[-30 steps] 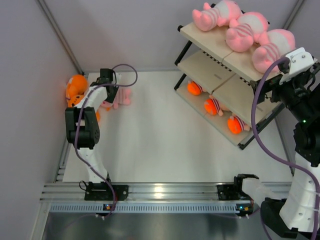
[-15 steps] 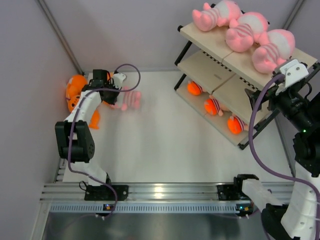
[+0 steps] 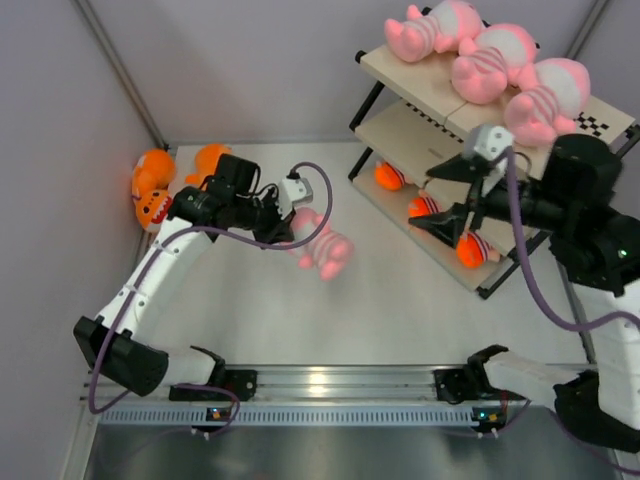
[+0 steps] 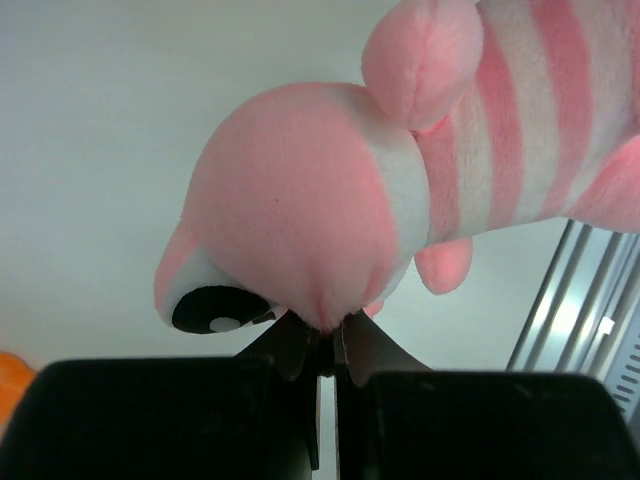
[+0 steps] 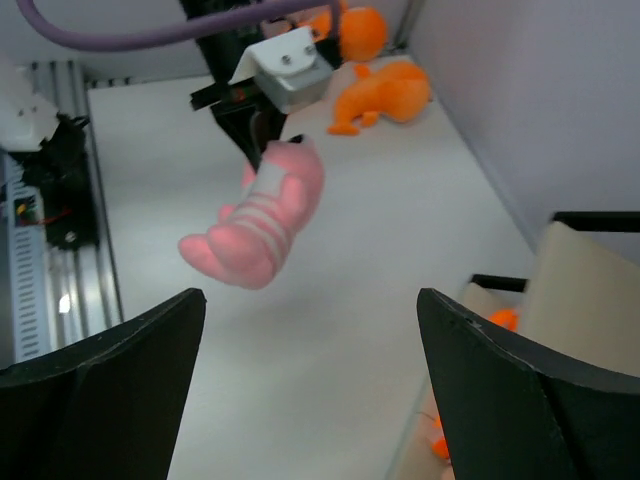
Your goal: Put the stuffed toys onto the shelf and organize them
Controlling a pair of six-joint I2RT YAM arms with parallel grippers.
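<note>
Aloft, left tool [image 4: 325,345] clamps pink toy [image 4: 300,210] over table [image 3: 400,310] — right tool [image 5: 310,300] gapes near shelf [image 3: 420,75].

My top camera looks steeply down from above the near edge over the whole table [image 3: 400,300], shelf [image 3: 420,130] at 2 o'clock. My left wrist camera sits right against the pink plush [image 4: 300,220]; the right wrist one faces 9 o'clock, sharing that plush from well apart.
</note>
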